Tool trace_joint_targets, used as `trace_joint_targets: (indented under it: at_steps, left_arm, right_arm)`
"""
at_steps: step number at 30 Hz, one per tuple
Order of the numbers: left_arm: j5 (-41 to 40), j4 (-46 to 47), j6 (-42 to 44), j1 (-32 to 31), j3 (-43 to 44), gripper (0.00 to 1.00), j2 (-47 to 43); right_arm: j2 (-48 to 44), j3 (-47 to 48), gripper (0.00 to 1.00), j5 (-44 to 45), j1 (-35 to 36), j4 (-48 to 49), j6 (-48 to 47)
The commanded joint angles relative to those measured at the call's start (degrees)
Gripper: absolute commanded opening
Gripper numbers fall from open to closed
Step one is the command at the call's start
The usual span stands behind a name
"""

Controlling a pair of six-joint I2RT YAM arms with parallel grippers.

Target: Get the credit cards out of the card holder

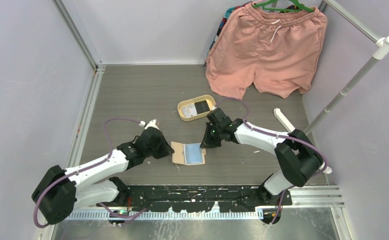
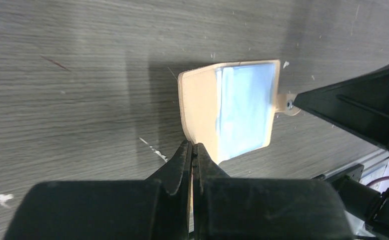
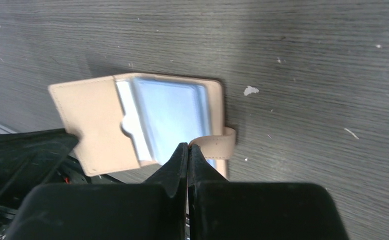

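where: tan leather folding card holder (image 1: pixel 187 153) lies open on grey table (image 1: pixel 132 90) between both arms | left gripper (image 2: pixel 193 146) squeezed together at its tan edge | right gripper (image 3: pixel 188 146) squeezed together by pale blue card (image 3: pixel 170 115) | tip: hold holder still, slide card out flat

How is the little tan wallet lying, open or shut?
Open: the tan leather card holder lies spread flat, pale blue pockets facing up.

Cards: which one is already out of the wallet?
The black-and-white card lying in the oval yellow tray; the pale blue ones sit inside the open tan wallet.
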Motion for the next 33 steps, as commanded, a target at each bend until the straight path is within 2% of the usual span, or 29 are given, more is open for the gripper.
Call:
trace_joint_targets:
  at_steps: [1, 7, 17, 22, 24, 27, 33]
  left_arm:
    - [-1.14, 6.96, -2.86, -4.02, 2.22, 0.0, 4.22]
    - [-3.76, 9.27, -3.21, -8.8, 7.36, 0.09, 7.84]
    - [-3.58, 10.63, -2.02, -9.13, 13.1, 0.3, 9.95]
    - [-2.93, 12.12, -1.98, -9.35, 13.21, 0.33, 13.14]
    - [-5.73, 9.56, -0.6, -9.27, 13.27, 0.34, 11.78]
    - [-9.83, 1.16, 2.4, -7.04, 14.13, 0.45, 7.76]
    - [-2.57, -3.58, 3.97, 2.06, 8.3, 0.49, 3.89]
  right_arm:
    - [0.28, 0.85, 0.01, -0.85, 0.17, 4.31, 1.16]
    - [-0.41, -1.15, 0.01, -0.77, 0.16, 5.97, 1.75]
    - [-4.52, -5.51, 0.01, 1.73, -0.22, 8.75, 4.16]
    - [-9.57, -9.72, 0.01, 3.02, -1.72, 9.91, 5.75]
    - [-11.83, -10.68, 0.01, 2.61, -2.78, 9.42, 5.46]
    - [-14.89, -11.95, 0.01, 1.75, -4.69, 8.13, 4.72]
    - [-16.49, -13.41, 0.01, -1.01, -7.66, 7.25, 3.04]
